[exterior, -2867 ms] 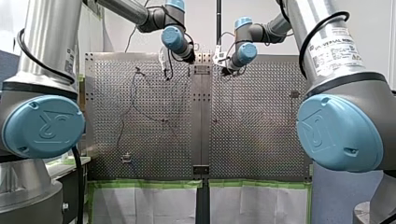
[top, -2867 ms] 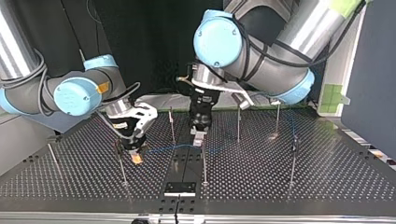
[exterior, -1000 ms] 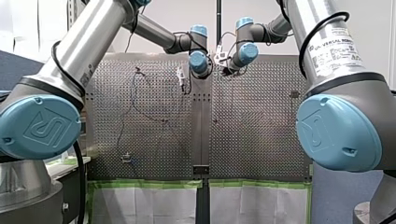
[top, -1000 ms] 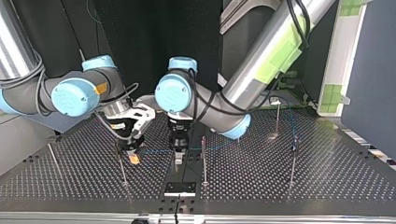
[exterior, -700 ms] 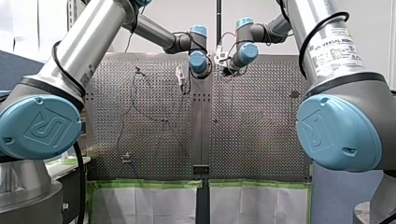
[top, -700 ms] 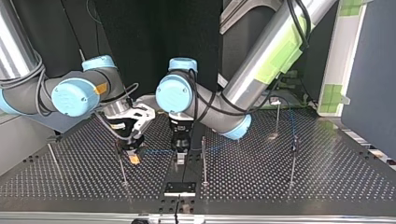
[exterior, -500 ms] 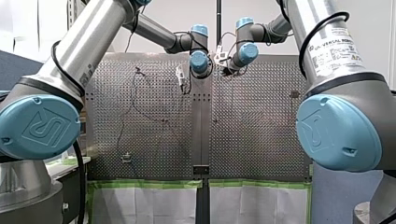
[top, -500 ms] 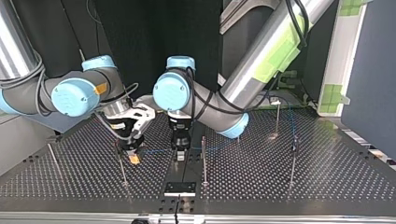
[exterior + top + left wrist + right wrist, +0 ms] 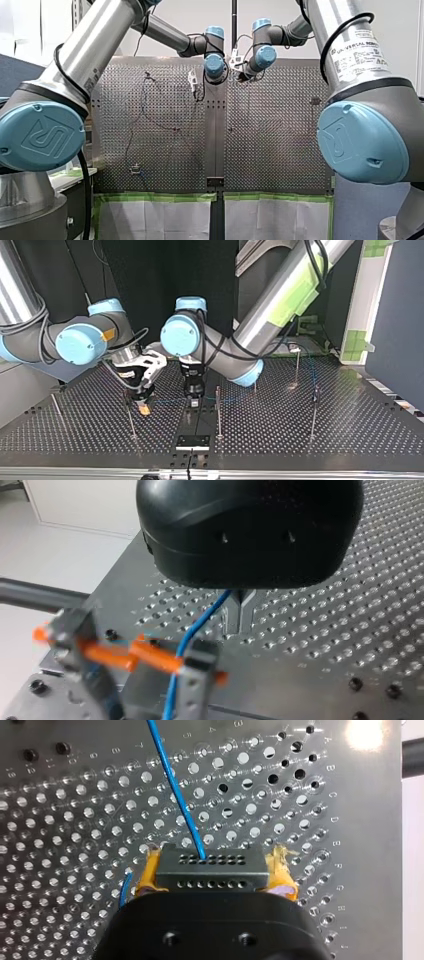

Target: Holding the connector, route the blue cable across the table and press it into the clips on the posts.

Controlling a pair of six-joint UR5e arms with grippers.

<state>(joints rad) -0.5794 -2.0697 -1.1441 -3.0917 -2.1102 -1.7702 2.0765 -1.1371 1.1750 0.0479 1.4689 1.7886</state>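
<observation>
The thin blue cable (image 9: 170,401) runs low over the perforated table (image 9: 310,440), from the top view's left towards its right. My right gripper (image 9: 144,409), with yellow pads, is shut on the grey connector (image 9: 210,870) at the cable's end. The cable (image 9: 172,780) leads away from it over the plate. My left gripper (image 9: 194,403) stands just beside it at the table's middle. Its metal fingers (image 9: 240,622) are shut on the cable (image 9: 200,622), which runs towards the clip on a post, blurred ahead.
Thin upright posts stand on the table: one (image 9: 218,412) right beside my left gripper, one (image 9: 131,421) in front of my right gripper, others (image 9: 313,415) at the top view's right. A black bracket (image 9: 192,441) sits at the near edge.
My left gripper has closed on the blue cable and risen slightly. Before that, my left arm swung in towards my right gripper. My right gripper has kept still with the connector.
</observation>
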